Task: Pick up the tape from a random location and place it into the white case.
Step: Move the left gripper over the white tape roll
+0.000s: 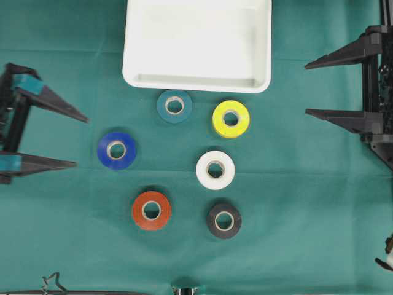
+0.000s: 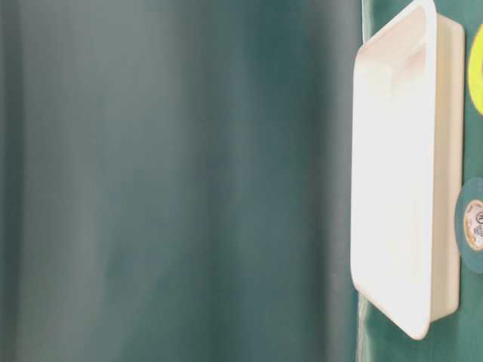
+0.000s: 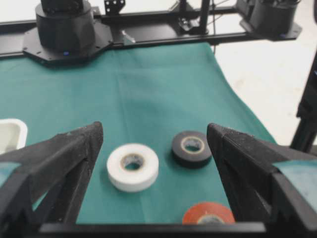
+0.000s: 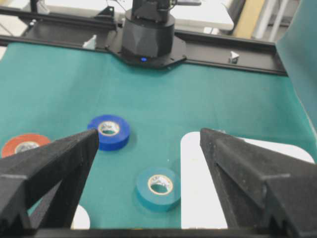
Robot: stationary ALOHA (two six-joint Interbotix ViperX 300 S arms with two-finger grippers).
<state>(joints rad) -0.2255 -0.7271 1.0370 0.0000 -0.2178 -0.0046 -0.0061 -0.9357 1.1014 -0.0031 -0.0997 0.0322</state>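
Case: white case, shallow tray w/ raised rim, at top-centre of overhead view on green cloth; nothing in it. Seen at a slant in table-level view.
Teal tape: flat on cloth, just below case's near rim, left of its middle; closest roll to case. Also in right wrist view, beside case's corner.
Yellow tape: just below case, toward its right corner; right of teal roll.
White tape: further from case, below yellow roll. Left of centre between jaws in left wrist view.
Blue tape: below & left of case's left corner, nearest the left arm.
Orange tape: well apart from case, lower left of the group.
Black tape: well apart from case, lower right of the group; farthest roll.
Rolls, gen.: six, all lying flat, hole up, none touching another or the case.
Left gripper: at left edge, well left of case; jaws spread wide, holding nothing; tips point toward blue roll, not touching it.
Right gripper: at right edge, beside case's right side but apart from it; jaws spread wide, holding nothing.
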